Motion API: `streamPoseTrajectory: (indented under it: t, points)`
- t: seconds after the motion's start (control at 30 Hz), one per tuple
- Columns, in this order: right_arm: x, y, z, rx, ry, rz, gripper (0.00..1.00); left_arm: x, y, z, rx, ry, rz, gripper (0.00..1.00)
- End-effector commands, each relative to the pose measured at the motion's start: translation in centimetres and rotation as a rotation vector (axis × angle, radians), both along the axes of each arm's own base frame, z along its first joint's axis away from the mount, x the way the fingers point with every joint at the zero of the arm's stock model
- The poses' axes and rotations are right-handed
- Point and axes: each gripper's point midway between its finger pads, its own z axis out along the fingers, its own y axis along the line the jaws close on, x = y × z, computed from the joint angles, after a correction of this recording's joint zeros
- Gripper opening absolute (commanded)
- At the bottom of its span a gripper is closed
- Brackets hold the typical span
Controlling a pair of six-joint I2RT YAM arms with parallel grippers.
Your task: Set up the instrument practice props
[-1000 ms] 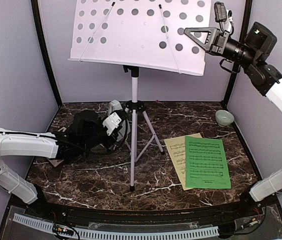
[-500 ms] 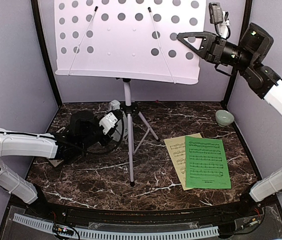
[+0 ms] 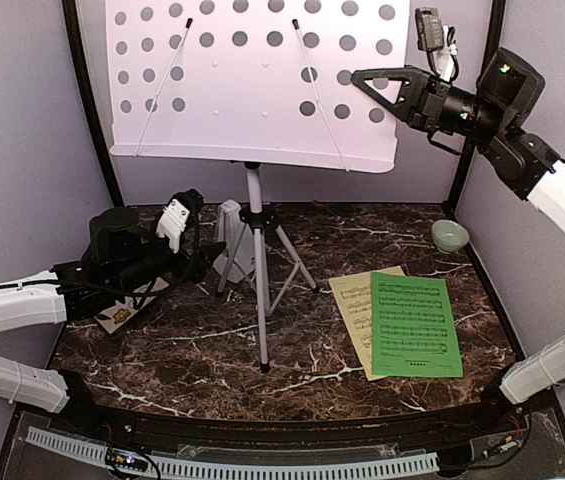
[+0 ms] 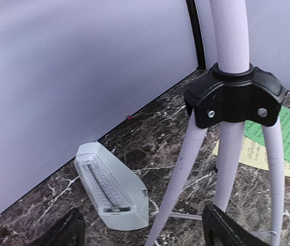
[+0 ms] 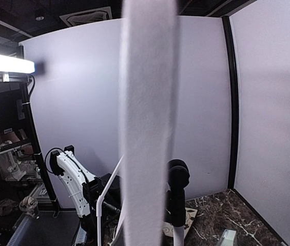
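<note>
Stand (image 3: 252, 100), white tripod type with perforated desk: upright at centre, desk's right edge clamped in right gripper (image 3: 367, 80). Green music sheet (image 3: 415, 322) overlapping pale-yellow music sheet (image 3: 352, 305): flat, right of tripod legs. Light-grey pyramid metronome (image 4: 111, 187): upright just behind tripod legs. Left gripper (image 3: 200, 252): jaws apart, empty, beside metronome. Step judged: stand placement; next likely calls for lifting a sheet onto desk.

a robotics lab booth: lilac panels (image 3: 22, 150) in black posts (image 3: 88, 110) wall a marble-print table (image 3: 362, 225), a cluttered, striplit workroom (image 5: 1, 154) beyond at six o'clock.
</note>
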Motion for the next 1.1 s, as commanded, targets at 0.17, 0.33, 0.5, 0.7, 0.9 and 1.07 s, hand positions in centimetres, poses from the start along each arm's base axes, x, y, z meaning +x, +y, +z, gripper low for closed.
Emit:
streamPoseTrajectory:
  t: [0.17, 0.33, 0.5, 0.7, 0.9, 1.07]
  points:
    - [-3.2, -1.8, 4.7, 0.121, -0.17, 0.003, 0.0, -1.8, -2.8, 1.4, -0.211, 0.169, -0.13, 0.84]
    - [-3.0, -1.8, 4.5, 0.119, -0.166, -0.001, 0.0, -1.5, -4.0, 3.7, -0.303, 0.175, -0.155, 0.84]
    - [-3.0, -1.8, 4.6, 0.13, -0.172, -0.004, 0.0, -1.3, -4.9, 4.7, -0.331, 0.184, -0.18, 0.84]
    - [-2.6, -1.7, 4.3, 0.136, -0.167, -0.013, 0.0, -1.3, -4.8, 4.5, -0.342, 0.183, -0.176, 0.84]
    - [-2.8, -2.0, 4.6, 0.136, -0.176, -0.027, 0.0, -1.0, -5.1, 5.1, -0.312, 0.18, -0.172, 0.84]
    - [-3.0, -2.2, 5.1, 0.147, -0.187, -0.033, 0.0, -1.1, -5.7, 7.2, -0.396, 0.145, -0.199, 0.84]
